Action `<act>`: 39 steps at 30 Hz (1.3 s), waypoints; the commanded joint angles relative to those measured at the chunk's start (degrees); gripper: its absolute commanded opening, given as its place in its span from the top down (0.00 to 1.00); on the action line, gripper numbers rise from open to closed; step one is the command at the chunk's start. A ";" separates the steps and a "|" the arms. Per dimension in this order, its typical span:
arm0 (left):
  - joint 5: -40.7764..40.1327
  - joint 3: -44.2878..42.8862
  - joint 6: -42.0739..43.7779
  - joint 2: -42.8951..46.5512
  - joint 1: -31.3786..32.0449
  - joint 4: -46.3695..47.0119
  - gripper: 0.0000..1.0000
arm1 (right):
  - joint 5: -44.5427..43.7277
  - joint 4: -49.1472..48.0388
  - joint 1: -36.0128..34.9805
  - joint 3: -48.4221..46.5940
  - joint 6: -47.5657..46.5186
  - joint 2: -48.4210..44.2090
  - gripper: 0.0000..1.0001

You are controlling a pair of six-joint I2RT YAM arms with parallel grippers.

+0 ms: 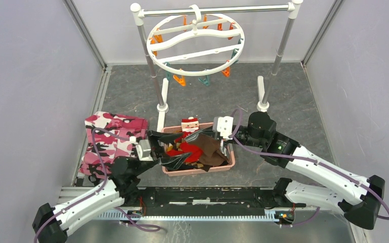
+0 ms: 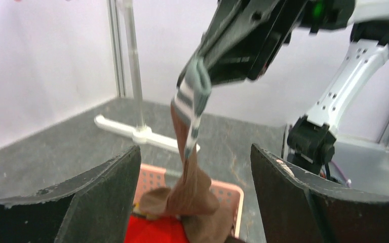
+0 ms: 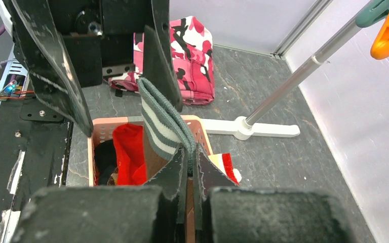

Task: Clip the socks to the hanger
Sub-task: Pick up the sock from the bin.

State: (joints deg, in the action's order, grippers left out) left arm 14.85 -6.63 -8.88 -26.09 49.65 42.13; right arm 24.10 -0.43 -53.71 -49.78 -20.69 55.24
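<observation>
A dark brown sock (image 2: 192, 177) with a grey-and-white striped cuff (image 3: 159, 121) hangs from my right gripper (image 3: 189, 152), which is shut on the cuff and holds it above the pink basket (image 1: 197, 170). The sock's lower end still lies in the basket (image 1: 214, 150). My left gripper (image 2: 195, 149) is open, and its fingers (image 3: 55, 66) stand on either side of the hanging sock without touching it. The round white hanger (image 1: 195, 45), with orange and teal clips, hangs from the rack bar at the back.
A red Santa sock (image 1: 189, 126) and other dark fabric lie in the basket. A pink camouflage cloth (image 1: 111, 139) lies to the left of it. The white-and-metal rack's poles (image 1: 152, 55) and feet (image 1: 261, 93) stand behind the basket.
</observation>
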 commanded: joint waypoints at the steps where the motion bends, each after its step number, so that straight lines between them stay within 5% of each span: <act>1: -1.25 -0.48 -2.78 -1.72 0.19 14.57 0.15 | -0.21 -2.99 0.14 -0.23 2.05 0.38 1.00; 8: -0.96 -1.72 -3.54 -8.53 0.19 20.10 0.23 | 0.37 -3.09 0.18 -0.55 2.32 0.78 1.00; 22: -0.73 -1.99 -4.25 -12.45 0.19 24.71 0.60 | 0.88 -3.00 0.22 -0.58 2.49 1.01 1.00; 39: 0.27 -3.01 -4.20 -15.69 0.17 26.07 0.71 | 0.97 -2.83 0.28 -0.54 2.41 1.20 1.00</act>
State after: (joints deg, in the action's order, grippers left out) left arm 15.09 -7.01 -12.16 -41.30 49.65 64.69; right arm 24.58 -0.82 -53.56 -49.78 -19.25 56.34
